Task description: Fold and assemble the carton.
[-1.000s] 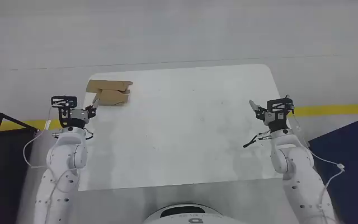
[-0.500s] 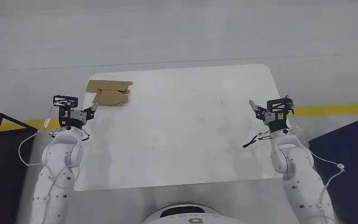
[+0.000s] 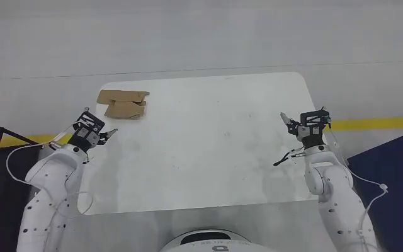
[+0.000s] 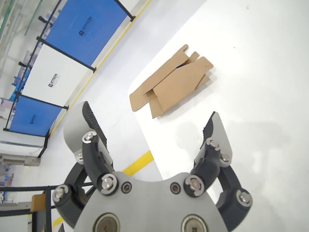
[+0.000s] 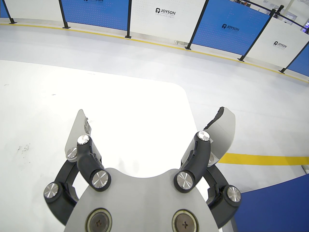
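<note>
So the carton [image 3: 123, 104] is lying flat in the table's [image 3: 220, 145] far left corner. It's plain brown cardboard, not set up as a box. In the left wrist view the carton [image 4: 173, 80] looks like a couple of layers stacked on each other, with flaps poking out at both ends. One flap corner sits right at the table [image 4: 253, 73] edge, maybe a hair over it, but we can't really tell. Nothing is touching it.

Closest to it is the left gripper [image 3: 101, 125], at the left edge of the table, on the robot's side of the carton. It's near the carton with a clear gap between them. From its own camera the left gripper [image 4: 148, 112] has its fingers spread wide with nothing between them and points toward the carton. One finger [image 4: 90, 117] is out past the table edge over the floor, and the other [image 4: 212, 124] is over the tabletop.

The right gripper [image 3: 303, 116] is way over at the right edge, well apart from the carton. In the right wrist view the right gripper [image 5: 151, 111] is spread open and empty too, over the table [image 5: 96, 97] near its rounded far corner.

Beyond the table we've got pale floor with a yellow line [image 3: 371, 123] and a fence of blue and white panels [image 5: 157, 13] behind it.
</note>
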Action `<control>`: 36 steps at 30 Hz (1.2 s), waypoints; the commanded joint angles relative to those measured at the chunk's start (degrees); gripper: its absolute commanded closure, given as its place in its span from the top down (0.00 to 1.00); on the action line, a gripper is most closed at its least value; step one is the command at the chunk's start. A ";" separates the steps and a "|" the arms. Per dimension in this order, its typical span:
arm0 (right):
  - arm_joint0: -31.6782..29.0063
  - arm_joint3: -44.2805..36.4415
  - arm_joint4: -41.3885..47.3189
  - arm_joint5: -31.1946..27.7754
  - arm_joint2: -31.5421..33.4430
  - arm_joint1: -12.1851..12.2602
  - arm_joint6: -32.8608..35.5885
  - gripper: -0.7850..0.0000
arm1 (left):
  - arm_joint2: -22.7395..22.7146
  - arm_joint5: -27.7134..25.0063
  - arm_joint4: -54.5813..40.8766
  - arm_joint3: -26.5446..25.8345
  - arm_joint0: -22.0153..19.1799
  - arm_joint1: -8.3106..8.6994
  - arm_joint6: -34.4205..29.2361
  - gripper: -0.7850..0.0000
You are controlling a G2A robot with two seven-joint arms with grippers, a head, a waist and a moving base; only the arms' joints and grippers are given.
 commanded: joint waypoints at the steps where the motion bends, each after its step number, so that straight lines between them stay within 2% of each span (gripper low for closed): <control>1: 0.00 0.00 0.00 0.00 0.00 0.00 0.00 1.00 | 1.99 0.75 1.42 3.01 -2.45 -0.06 -1.19 1.00; 4: 0.00 0.00 0.00 0.00 0.00 0.00 0.00 1.00 | 5.83 3.60 3.06 6.73 -4.93 -0.47 -1.97 1.00; 5: 0.00 0.00 0.00 0.00 0.00 0.00 0.00 1.00 | 6.83 4.21 3.13 7.71 -5.48 -0.60 -1.80 0.95; 6: 0.00 0.00 0.00 0.00 0.00 0.00 0.00 1.00 | 7.81 5.25 4.32 8.41 -5.89 -0.69 -2.25 0.81; 7: 0.00 0.00 0.00 0.00 0.00 0.00 0.00 1.00 | 8.83 6.35 5.68 8.82 -6.12 -0.77 -2.61 0.71; 10: 0.00 0.00 0.00 0.00 0.00 0.00 0.00 1.00 | 10.95 9.57 7.93 9.78 -6.48 -1.05 -3.32 0.50; 14: 0.00 0.00 0.00 0.00 0.00 0.00 0.00 1.00 | 13.23 13.95 9.94 11.08 -7.06 -1.49 -4.83 0.44; 24: 0.00 0.00 0.00 0.00 0.00 0.00 0.00 1.00 | 14.51 14.43 11.26 12.91 -8.78 -1.60 -3.99 0.33; 29: 0.00 0.00 0.00 0.00 0.00 0.00 0.00 1.00 | 16.41 17.94 15.43 14.48 -9.79 -1.67 -0.40 0.38; 36: 0.00 0.00 0.00 0.00 0.00 0.00 0.00 1.00 | 18.79 21.69 19.59 18.76 -12.20 -1.89 3.17 0.38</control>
